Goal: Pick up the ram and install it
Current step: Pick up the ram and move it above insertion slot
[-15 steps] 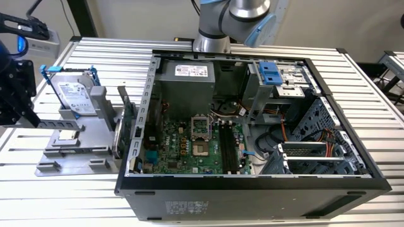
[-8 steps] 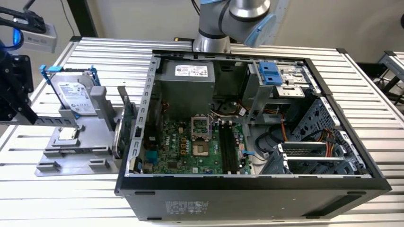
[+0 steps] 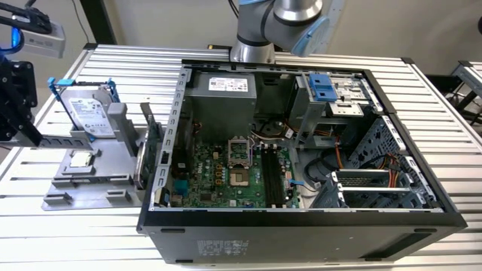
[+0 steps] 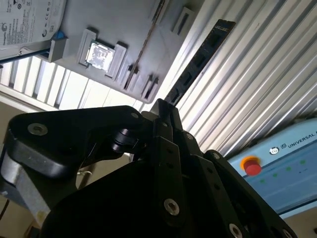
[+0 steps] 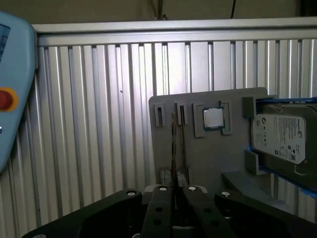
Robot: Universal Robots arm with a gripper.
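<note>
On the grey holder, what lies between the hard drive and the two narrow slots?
A square silver chip, in its recess, lies between the hard drive and the slots of the holder; the first wrist view shows it.

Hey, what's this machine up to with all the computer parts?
A robot arm's gripper is clamped on one end of a ram stick, holding it up near the gray parts holder. The open computer case sits alongside; its black memory slots look empty, so the stick isn't installed yet.
</note>
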